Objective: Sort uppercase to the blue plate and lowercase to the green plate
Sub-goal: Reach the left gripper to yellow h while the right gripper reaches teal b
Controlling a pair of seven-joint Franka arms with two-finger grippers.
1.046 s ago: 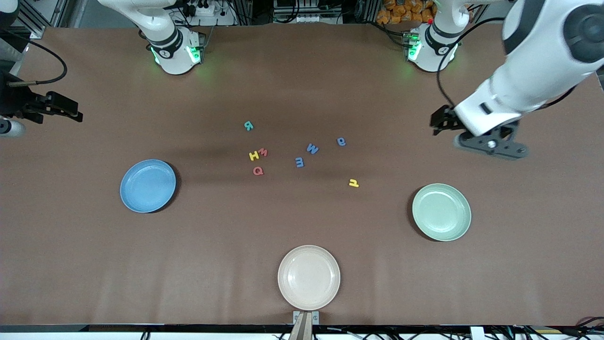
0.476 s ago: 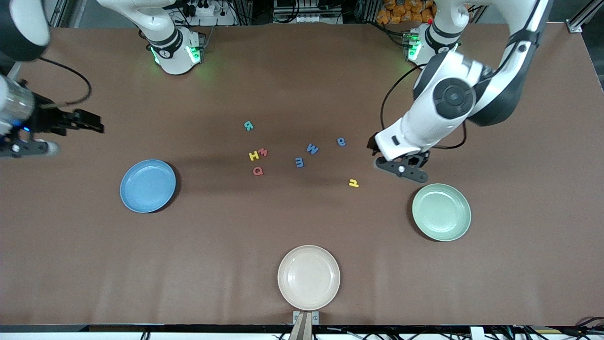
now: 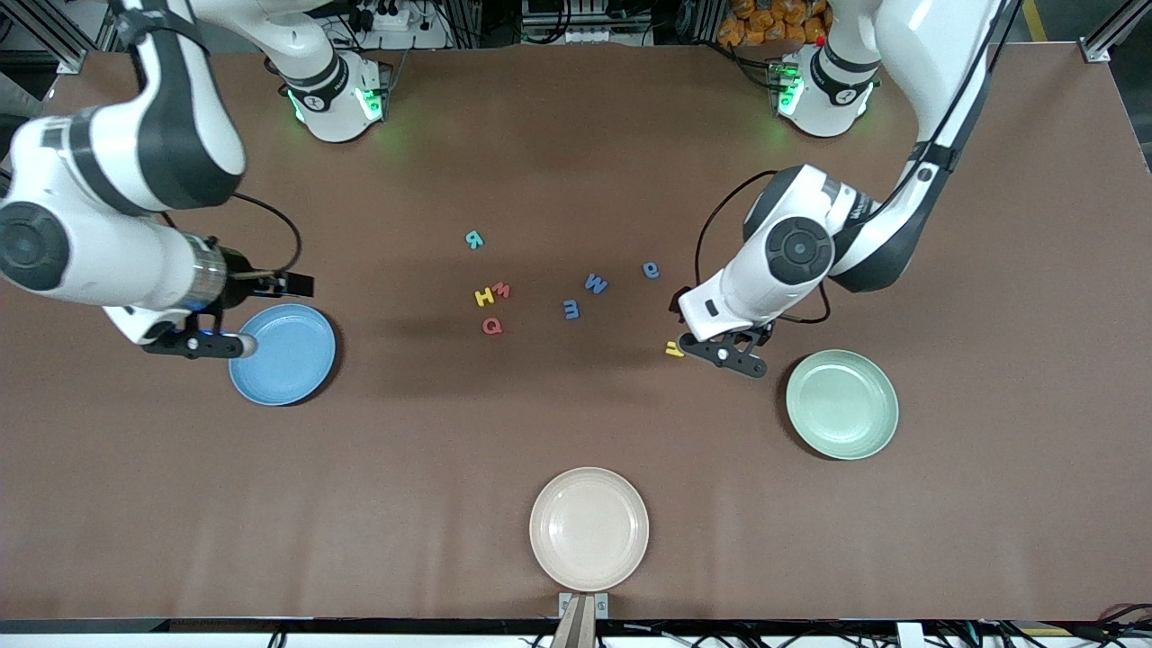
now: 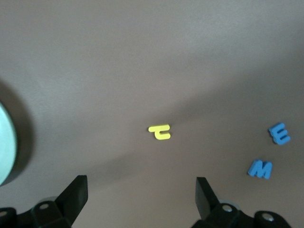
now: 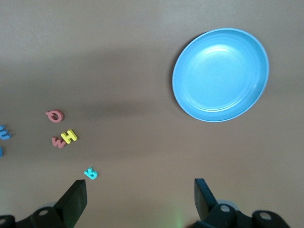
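Brown table (image 3: 576,135), lab clutter along top edge. Eight small foam letters scattered mid-table, none plated yet. Left gripper (image 3: 697,346), jaws spread wide and empty, hovers over yellow lowercase h (image 4: 160,132), between green plate (image 3: 842,404) and blue m (image 3: 571,310). Right gripper (image 3: 292,286), likewise agape and empty, hangs over rim of blue plate (image 3: 282,354). Letters look flat, feather-light, squashy; likely best pinched across thin strokes at table level, liable to skid or tilt. Cream plate (image 3: 589,528) idle nearest camera
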